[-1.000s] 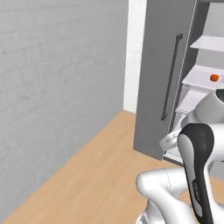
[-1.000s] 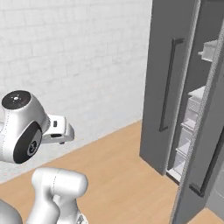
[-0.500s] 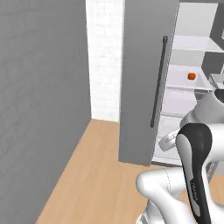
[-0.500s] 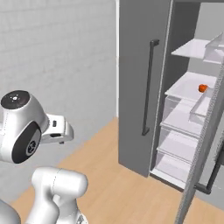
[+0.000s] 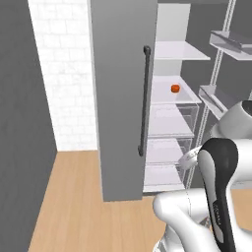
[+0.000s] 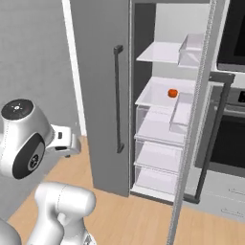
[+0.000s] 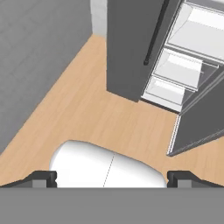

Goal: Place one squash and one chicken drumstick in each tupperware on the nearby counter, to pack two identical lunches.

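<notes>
- Orange-red and glossy, one squash (image 5: 175, 88) sits on a white fridge shelf (image 5: 170, 96), a small rounded lump seen through the open doorway; the right base view shows it too (image 6: 172, 93), near the shelf's right side.
- Nothing touches the squash; it rests alone on the bare shelf surface, roughly at the middle height of the fridge interior.
- Grey fridge door (image 5: 123, 98) stands beside the opening, with a long dark vertical handle (image 5: 144, 101) on it.
- Clear drawers (image 6: 160, 129) stack below the squash's shelf, and another white shelf (image 6: 162, 51) lies above it.
- Second door (image 6: 191, 124) swings out to the right, its edge crossing the right base view in front of a dark oven (image 6: 229, 139).
- Light wooden floor (image 7: 109, 118) spreads below the fridge in the hand view.
- Gripper (image 7: 112, 177) points down at that floor; its two dark tips sit far apart at the bottom corners, fingers spread wide and holding nothing.
</notes>
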Available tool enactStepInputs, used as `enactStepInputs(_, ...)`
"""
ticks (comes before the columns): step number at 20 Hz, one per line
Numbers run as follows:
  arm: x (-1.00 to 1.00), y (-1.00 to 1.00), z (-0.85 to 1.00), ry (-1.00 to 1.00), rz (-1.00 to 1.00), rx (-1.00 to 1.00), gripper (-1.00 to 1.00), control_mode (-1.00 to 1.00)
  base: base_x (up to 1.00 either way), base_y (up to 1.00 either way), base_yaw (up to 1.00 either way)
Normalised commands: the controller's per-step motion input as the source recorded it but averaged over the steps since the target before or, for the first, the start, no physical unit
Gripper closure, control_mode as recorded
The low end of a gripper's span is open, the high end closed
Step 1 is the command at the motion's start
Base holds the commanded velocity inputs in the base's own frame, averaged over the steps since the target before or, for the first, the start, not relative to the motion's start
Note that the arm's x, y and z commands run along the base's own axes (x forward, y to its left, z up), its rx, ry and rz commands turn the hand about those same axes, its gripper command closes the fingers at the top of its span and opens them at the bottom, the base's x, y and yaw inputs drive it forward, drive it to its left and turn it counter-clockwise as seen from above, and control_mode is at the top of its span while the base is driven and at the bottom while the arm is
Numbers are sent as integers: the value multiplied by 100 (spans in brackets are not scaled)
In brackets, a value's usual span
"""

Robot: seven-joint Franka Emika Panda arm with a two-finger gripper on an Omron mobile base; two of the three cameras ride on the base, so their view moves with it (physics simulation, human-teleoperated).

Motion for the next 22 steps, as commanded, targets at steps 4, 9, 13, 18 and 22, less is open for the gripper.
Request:
enactStepInputs(4, 0, 0, 0, 0, 0, 0, -100, 100, 54, 0, -37)
enactStepInputs(9, 0, 0, 0, 0, 0, 0, -100, 100, 54, 0, -32)
enactStepInputs(13, 0, 0, 0, 0, 0, 0, -100, 100, 52, 0, -30)
enactStepInputs(18, 0, 0, 0, 0, 0, 0, -100, 100, 47, 0, -30)
enactStepInputs(22, 0, 0, 0, 0, 0, 0, -100, 100, 52, 0, -24)
